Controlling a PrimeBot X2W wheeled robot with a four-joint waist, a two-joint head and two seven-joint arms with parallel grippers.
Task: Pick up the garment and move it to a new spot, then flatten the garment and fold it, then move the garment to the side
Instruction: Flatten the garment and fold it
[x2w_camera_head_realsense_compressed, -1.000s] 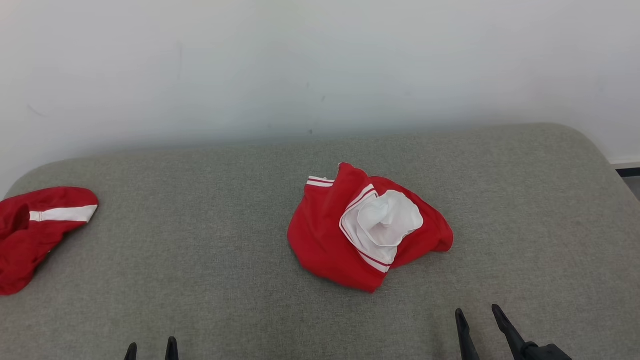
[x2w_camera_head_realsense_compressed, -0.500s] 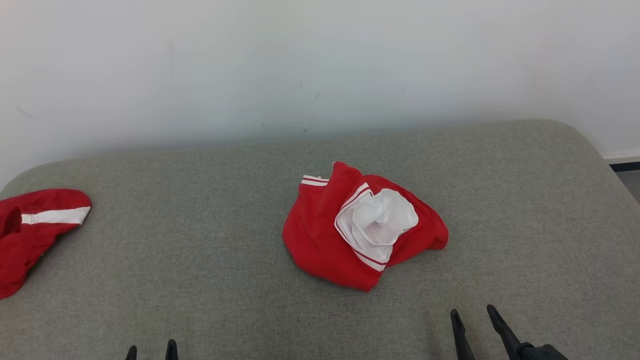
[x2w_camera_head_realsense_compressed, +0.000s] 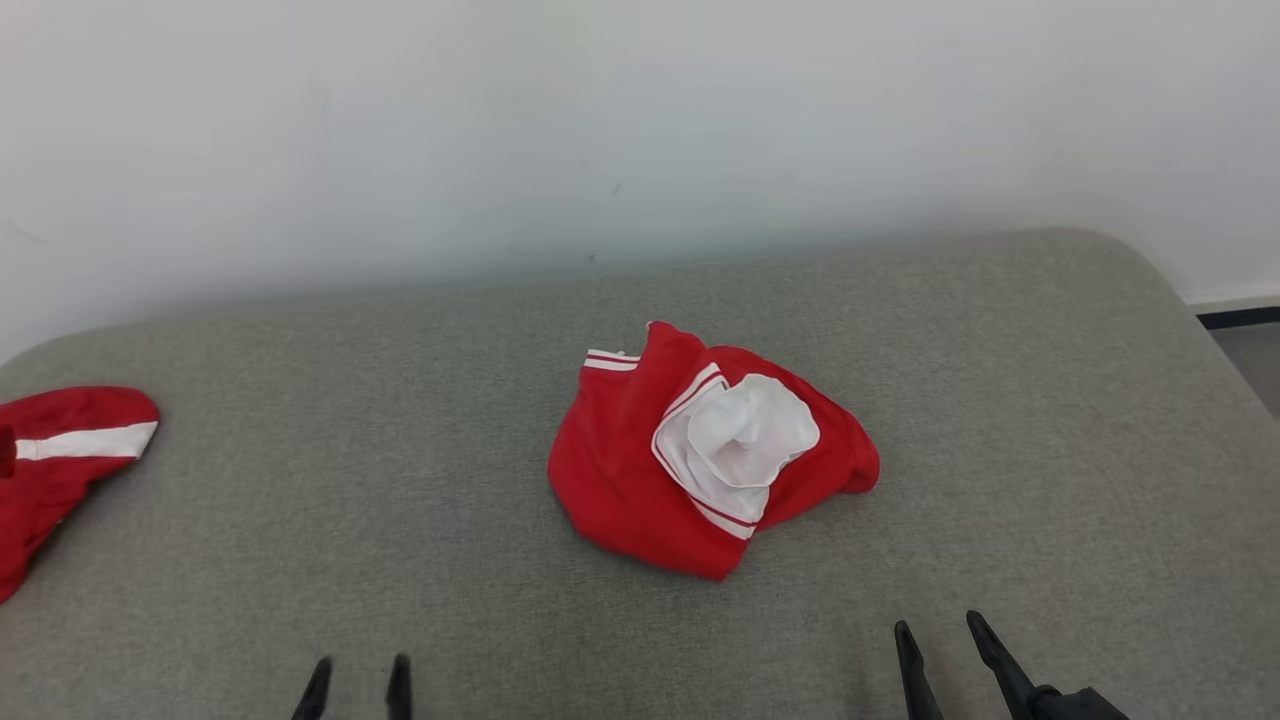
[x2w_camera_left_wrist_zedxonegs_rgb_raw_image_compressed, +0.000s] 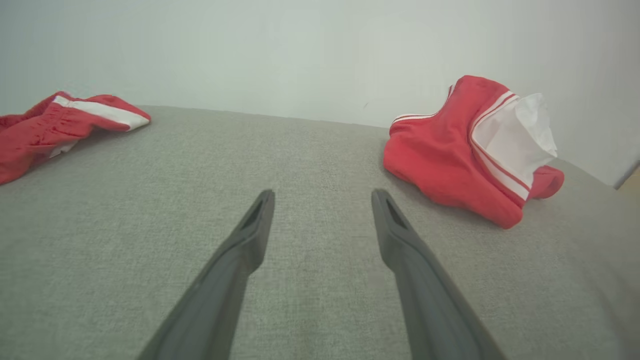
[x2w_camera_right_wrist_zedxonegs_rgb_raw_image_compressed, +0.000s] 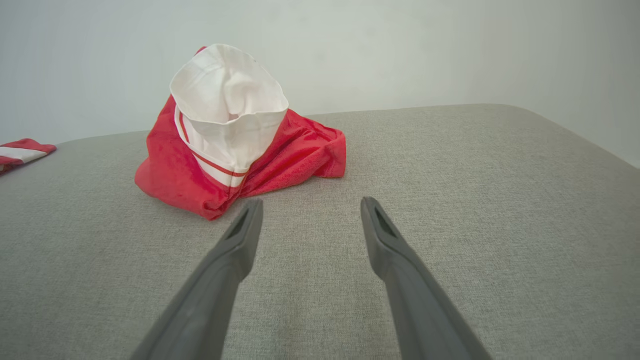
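A crumpled red garment (x2w_camera_head_realsense_compressed: 620, 470) with white stripes and a bunched white lining on top lies in the middle of the grey padded surface (x2w_camera_head_realsense_compressed: 400, 560). The same heap appears at the upper right of the left wrist view (x2w_camera_left_wrist_zedxonegs_rgb_raw_image_compressed: 440, 160) and at the upper left of the right wrist view (x2w_camera_right_wrist_zedxonegs_rgb_raw_image_compressed: 175, 170). My left gripper (x2w_camera_head_realsense_compressed: 360, 675) is open at the bottom edge, short of the heap and to its left (x2w_camera_left_wrist_zedxonegs_rgb_raw_image_compressed: 322, 197). My right gripper (x2w_camera_head_realsense_compressed: 938, 632) is open at the lower right, just short of the heap's near corner (x2w_camera_right_wrist_zedxonegs_rgb_raw_image_compressed: 310, 205). Neither holds anything.
A second red garment (x2w_camera_head_realsense_compressed: 60, 460) with a white band lies at the surface's left edge, partly out of frame (x2w_camera_left_wrist_zedxonegs_rgb_raw_image_compressed: 60, 125). A pale wall rises behind the surface. At the far right the surface ends and a strip of floor (x2w_camera_head_realsense_compressed: 1250, 350) shows.
The head camera has turned, shifting the whole picture left and slightly up. My left gripper's fingertips reach further up into view and sit further right than before. The garment lies unchanged.
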